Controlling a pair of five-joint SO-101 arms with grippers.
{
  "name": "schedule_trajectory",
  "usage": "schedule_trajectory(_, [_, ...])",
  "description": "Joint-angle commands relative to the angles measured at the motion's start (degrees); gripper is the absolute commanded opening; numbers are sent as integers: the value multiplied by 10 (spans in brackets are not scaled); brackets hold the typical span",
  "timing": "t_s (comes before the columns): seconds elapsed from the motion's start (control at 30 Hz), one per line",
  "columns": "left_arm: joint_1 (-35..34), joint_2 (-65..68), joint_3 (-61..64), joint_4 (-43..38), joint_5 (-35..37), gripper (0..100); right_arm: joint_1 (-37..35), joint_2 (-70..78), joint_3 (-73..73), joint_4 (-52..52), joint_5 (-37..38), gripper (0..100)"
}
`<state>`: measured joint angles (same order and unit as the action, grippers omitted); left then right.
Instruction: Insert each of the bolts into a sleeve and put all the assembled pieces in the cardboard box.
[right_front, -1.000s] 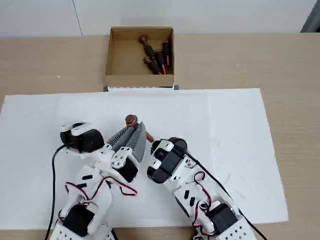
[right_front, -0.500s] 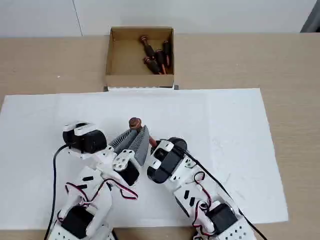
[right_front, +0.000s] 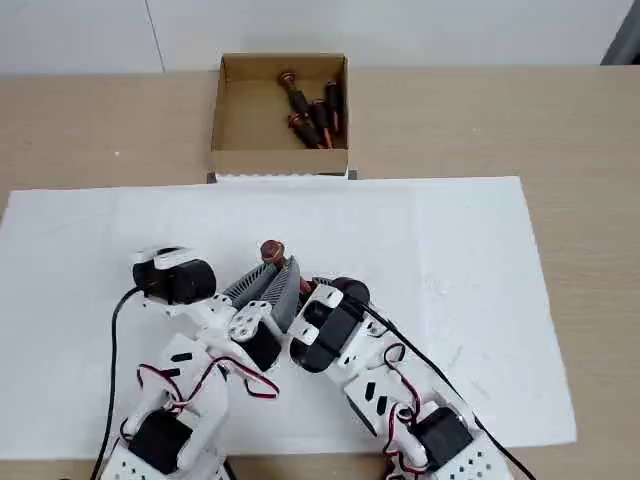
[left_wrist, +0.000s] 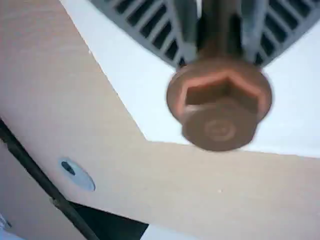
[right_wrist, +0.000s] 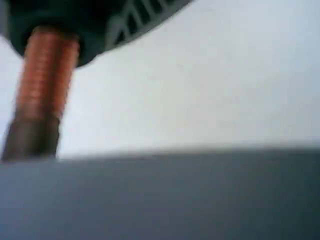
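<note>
- Tabletop (right_front: 580, 120): pale wood grain, matte, with a white sheet (right_front: 450, 230) laid flat over its near half.
- Cardboard box (right_front: 232, 115): brown, open-topped, thin-walled, standing just beyond the sheet's far edge. Several assembled pieces (right_front: 312, 110), dark with copper ends, lie along its right side.
- Bolt (right_front: 270, 250): copper-coloured metal over the sheet between the two arms. It has a hexagon head on a round flange (left_wrist: 218, 107) and a finely threaded shank (right_wrist: 47, 75) running into a dark, blurred piece that cannot be named.
- Left gripper (right_front: 272, 272): grey ribbed fingers (left_wrist: 150, 20) clamped on the bolt just under its head.
- Right gripper (right_front: 306, 290): close against the bolt's lower end. Whether it holds a sleeve cannot be told.
- Step, as judged: mating bolt and sleeve.
- Handling notes:
  - Keep both axes in line.
  - Push straight along the shank, since the threads may snag if tilted.
  - Keep the grip under the head firm, as smooth metal could slip between the ribs.
</note>
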<state>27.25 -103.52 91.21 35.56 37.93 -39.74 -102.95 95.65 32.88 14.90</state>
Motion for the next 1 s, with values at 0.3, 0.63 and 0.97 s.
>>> schedule_trajectory(0.3, [76,-5,-3,98,-23,6,-6,-8,7,-17,5,2])
schedule_trajectory(0.63, [71,-4,10,99,-45,39,-6,-8,7,-15,5,2])
schedule_trajectory(0.97, [35,-4,6,98,-95,184,-6,-7,8,-13,5,2])
